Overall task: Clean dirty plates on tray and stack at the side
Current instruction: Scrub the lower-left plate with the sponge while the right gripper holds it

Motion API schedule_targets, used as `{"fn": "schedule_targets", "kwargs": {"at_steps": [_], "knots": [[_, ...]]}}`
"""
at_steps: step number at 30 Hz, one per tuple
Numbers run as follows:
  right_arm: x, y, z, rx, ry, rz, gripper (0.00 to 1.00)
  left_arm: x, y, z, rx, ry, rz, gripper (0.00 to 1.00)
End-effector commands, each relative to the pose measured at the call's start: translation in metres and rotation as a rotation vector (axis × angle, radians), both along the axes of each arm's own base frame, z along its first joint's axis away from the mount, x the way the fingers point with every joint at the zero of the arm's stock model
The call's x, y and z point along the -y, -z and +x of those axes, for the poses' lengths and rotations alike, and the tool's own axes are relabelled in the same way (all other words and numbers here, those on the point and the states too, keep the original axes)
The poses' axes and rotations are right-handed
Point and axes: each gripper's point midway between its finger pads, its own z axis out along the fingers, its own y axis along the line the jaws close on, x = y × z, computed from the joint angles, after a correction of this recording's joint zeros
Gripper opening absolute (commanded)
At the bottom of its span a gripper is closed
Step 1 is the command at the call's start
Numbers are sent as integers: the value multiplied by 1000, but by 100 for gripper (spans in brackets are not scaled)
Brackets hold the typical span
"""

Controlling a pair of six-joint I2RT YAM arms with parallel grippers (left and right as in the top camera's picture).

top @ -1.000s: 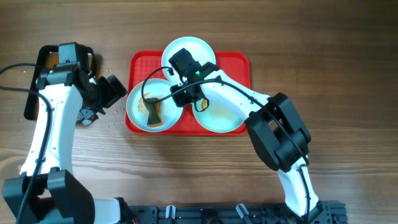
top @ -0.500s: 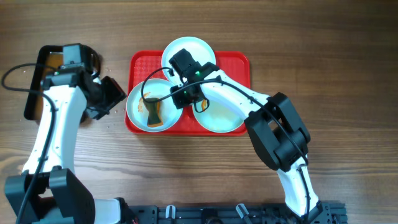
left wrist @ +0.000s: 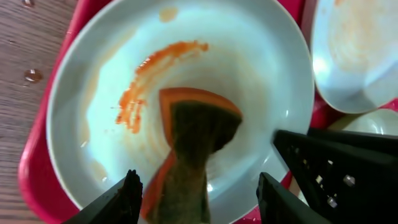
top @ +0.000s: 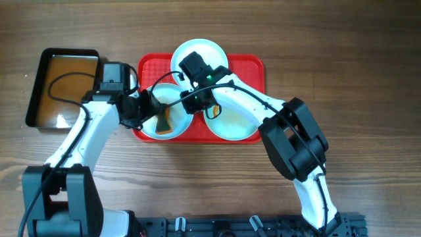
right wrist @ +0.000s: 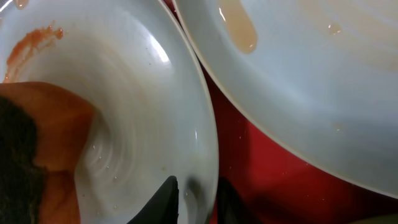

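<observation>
Three pale plates lie on the red tray [top: 253,66]: a left one [top: 176,112], a top one [top: 210,52] and a right one [top: 233,125]. The left plate [left wrist: 249,74] bears an orange smear [left wrist: 155,68], and an orange-and-brown sponge [left wrist: 199,130] lies in it. My left gripper [left wrist: 199,193] is open just over this plate, a finger on each side of the sponge with a gap on both sides; it also shows in the overhead view [top: 150,108]. My right gripper [right wrist: 194,199] is closing on the left plate's right rim [right wrist: 205,143], one finger inside and one outside.
A black pan [top: 62,85] of brownish water stands left of the tray. Water drops [left wrist: 32,76] sit on the wood by the tray's left rim. The top plate [right wrist: 311,81] lies close beside the left plate's right rim. My right arm [top: 263,105] crosses over the right plate.
My left arm has swung right from beside the black pan to over the left plate and its sponge. The right arm and the plates have not moved.
</observation>
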Motion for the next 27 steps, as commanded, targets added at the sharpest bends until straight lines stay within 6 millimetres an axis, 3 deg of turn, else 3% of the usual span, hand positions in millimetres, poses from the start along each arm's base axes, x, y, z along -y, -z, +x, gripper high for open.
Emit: {"fn": "schedule_targets", "kwargs": {"at_steps": [1, 4, 7, 13, 23, 27], "knots": [[5, 19, -7, -36, -2, -25, 17, 6, 6, -3, -16, 18, -13, 51], [5, 19, -7, -37, -1, -25, 14, 7, 11, -1, -21, 18, -13, 50], [6, 19, -7, -38, 0, -25, 5, 7, 19, -2, -45, 19, -12, 51], [6, 19, -8, -40, -2, -27, 4, 7, 34, 3, -41, 72, 1, 52], [6, 19, -7, -39, -2, -26, 5, 29, 34, 6, -12, 135, 2, 51], [6, 19, -8, -39, -3, -27, 5, 27, 35, 8, -1, 134, 33, 49]]}}
